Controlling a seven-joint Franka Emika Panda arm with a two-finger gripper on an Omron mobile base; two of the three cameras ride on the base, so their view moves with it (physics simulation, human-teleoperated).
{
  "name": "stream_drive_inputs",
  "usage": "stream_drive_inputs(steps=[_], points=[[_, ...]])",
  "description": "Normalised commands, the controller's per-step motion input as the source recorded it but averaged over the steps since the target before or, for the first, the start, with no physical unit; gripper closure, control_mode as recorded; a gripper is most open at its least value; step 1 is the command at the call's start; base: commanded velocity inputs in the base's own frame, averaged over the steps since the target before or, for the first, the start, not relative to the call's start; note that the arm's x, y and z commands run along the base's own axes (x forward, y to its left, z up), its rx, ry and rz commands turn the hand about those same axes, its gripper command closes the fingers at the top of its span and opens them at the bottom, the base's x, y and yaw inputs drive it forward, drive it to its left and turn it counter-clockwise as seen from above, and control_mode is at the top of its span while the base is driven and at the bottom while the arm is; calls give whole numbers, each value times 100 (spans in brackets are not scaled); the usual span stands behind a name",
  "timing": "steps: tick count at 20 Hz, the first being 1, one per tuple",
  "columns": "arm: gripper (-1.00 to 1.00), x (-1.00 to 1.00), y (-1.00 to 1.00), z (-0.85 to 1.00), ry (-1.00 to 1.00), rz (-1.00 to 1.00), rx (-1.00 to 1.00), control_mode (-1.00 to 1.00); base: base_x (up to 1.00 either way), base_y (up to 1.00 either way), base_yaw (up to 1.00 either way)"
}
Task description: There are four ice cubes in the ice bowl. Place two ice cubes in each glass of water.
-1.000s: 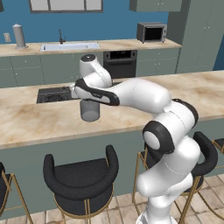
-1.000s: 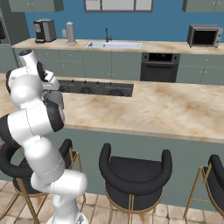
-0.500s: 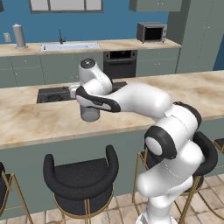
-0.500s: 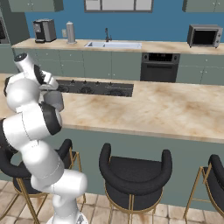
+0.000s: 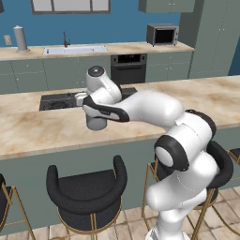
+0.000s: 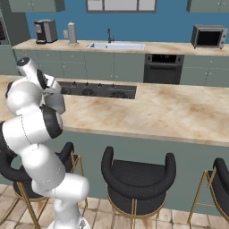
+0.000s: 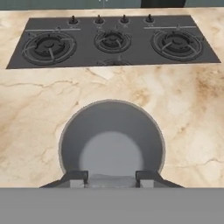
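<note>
I've got the gripper (image 7: 111, 177) parked down at the ice bowl, looking straight down into it. Fingertips (image 7: 78, 177) sit a narrow gap apart, w/ a pale bluish-white patch between them that looks like an ice cube (image 7: 111, 180), but it's low in the hand view and washed out, so I can't say for sure it's gripped vs. sitting loose. Jaws partly open, not wide.

In the left base view the bowl (image 5: 96, 122) stands on the marble counter (image 5: 42, 131) just under the wrist, near the front edge, w/ the cooktop (image 7: 111, 41) just behind it. From the right base cam the same bowl (image 6: 56, 103) is half hidden by my own arm.

Risks as I see them:
- Cube sits toward the near rim, not mid-bowl; if I let go off-centre it could clip the rim and skid onto the counter.
- Come down any further and a finger may knock the bowl, tip it or shove it.
- If the cube sticks to one pad on release, I'd carry it off w/o noticing.

Glasses, remaining cubes: can't place them from here.
</note>
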Motion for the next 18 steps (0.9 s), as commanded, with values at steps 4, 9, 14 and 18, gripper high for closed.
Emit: stream_drive_inputs(steps=[4,9,14,18], points=[[-100,19,0,0,2,0,0,-100,0,0,0],[-100,-3,0,15,2,0,0,-100,0,0,0],[-100,-39,0,92,-6,0,1,-100,0,0,0],[-100,-21,-1,62,0,0,0,-100,0,0,0]])
